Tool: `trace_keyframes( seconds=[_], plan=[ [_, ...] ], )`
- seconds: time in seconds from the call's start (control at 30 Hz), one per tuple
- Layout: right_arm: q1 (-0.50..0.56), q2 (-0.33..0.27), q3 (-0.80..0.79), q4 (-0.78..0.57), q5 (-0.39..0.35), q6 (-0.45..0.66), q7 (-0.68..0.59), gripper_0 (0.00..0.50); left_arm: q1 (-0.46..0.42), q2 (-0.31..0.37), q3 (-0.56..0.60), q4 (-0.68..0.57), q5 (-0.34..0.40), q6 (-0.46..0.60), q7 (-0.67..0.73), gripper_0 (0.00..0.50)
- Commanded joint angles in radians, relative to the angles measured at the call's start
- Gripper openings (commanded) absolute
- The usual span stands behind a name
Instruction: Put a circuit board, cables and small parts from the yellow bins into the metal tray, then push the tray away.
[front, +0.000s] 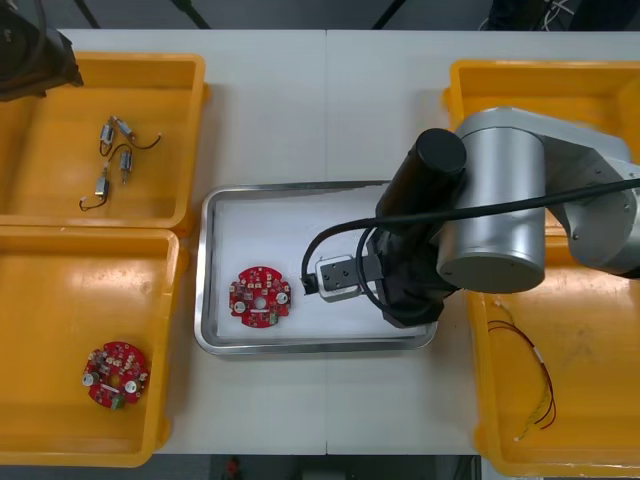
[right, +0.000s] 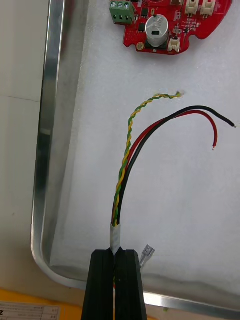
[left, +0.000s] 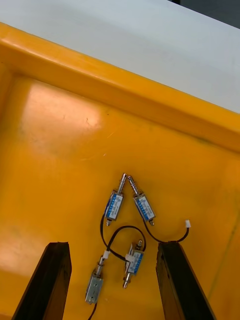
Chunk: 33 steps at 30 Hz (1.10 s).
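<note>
Right gripper (right: 115, 257) pinches cables (right: 121, 180), held above tray (right: 42, 150); left gripper (left: 114, 247) above bin (left: 50, 140).

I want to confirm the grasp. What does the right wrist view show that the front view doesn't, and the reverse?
Right wrist view: the right gripper shut on a cable bundle, twisted yellow-green, red and black, over the metal tray. Front view: yellow bins, small metal parts, a second board, loose cables, the left arm over the far left bin. Both: the tray and the red circuit board in it.
</note>
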<state>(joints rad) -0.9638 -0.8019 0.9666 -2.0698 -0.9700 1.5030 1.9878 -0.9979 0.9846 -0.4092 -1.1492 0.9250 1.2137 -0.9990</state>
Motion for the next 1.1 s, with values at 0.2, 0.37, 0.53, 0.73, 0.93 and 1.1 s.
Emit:
trace_keyframes(
  seconds=[0.2,0.37,0.53,0.73,0.93,1.1],
  plan=[
    [-0.050,0.066,0.098,0.100,0.043,-0.083,0.069,0.000,-0.056,-0.058,-0.059,0.052,-0.089,-0.098,-0.102,0.500],
    [-0.053,0.087,0.142,0.143,0.066,-0.122,0.074,0.000,-0.056,-0.070,-0.103,0.097,-0.092,-0.171,-0.107,0.500],
    [-0.053,0.107,0.161,0.174,0.070,-0.142,0.078,0.000,-0.056,-0.086,-0.140,0.151,-0.095,-0.235,-0.115,0.500],
    [-0.053,0.110,0.161,0.180,0.066,-0.141,0.078,0.053,-0.056,-0.106,-0.172,0.200,-0.092,-0.295,-0.122,0.500],
    [-0.053,0.110,0.161,0.178,0.053,-0.162,0.080,0.476,-0.056,-0.123,-0.172,0.213,-0.084,-0.296,-0.118,0.500],
    [-0.056,0.102,0.150,0.155,0.054,-0.158,0.083,0.500,-0.056,-0.124,-0.201,0.215,-0.054,-0.301,-0.122,0.500]
  ],
)
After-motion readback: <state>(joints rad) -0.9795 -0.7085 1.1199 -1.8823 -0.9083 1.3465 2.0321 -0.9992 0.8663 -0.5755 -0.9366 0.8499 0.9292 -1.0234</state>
